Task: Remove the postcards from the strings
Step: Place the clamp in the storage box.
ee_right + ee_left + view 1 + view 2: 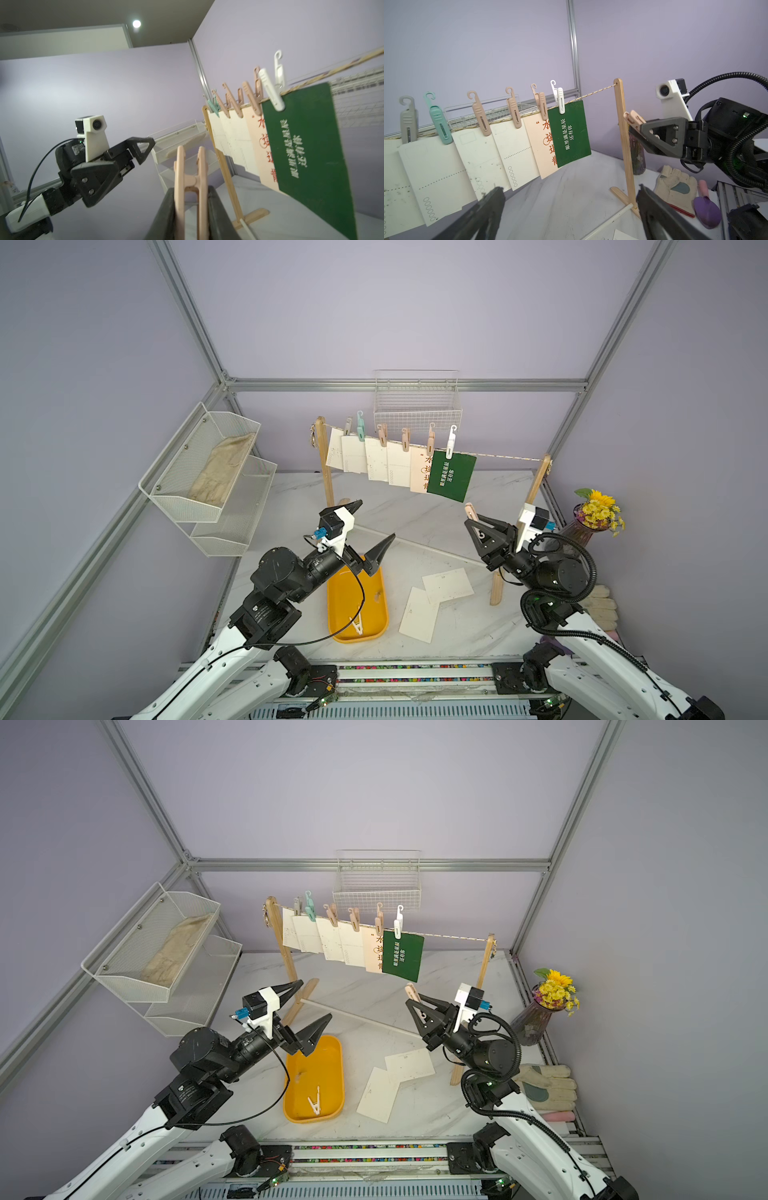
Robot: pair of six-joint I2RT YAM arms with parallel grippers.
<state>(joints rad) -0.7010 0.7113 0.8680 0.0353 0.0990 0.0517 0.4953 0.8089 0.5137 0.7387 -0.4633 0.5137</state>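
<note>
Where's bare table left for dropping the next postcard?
Free: the marble table behind the white rod, under the string's empty right stretch; also the near strip before the loose postcards. Crowded: yellow tray, glove and vase at the right edge.

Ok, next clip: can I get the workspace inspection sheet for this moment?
Surface: white marble-look table.
Job's things: six hanging postcards pegged to the string, green postcard last in the row; two loose postcards lying on the table.
Clutter: yellow tray holding a white peg; flower vase; glove.
Grippers: left gripper open, empty; right gripper shut on a tan peg.
Cables: black cable looping over the tray; corrugated hose on right arm.
Surroundings: lilac walls, mesh shelf, wire basket.
</note>
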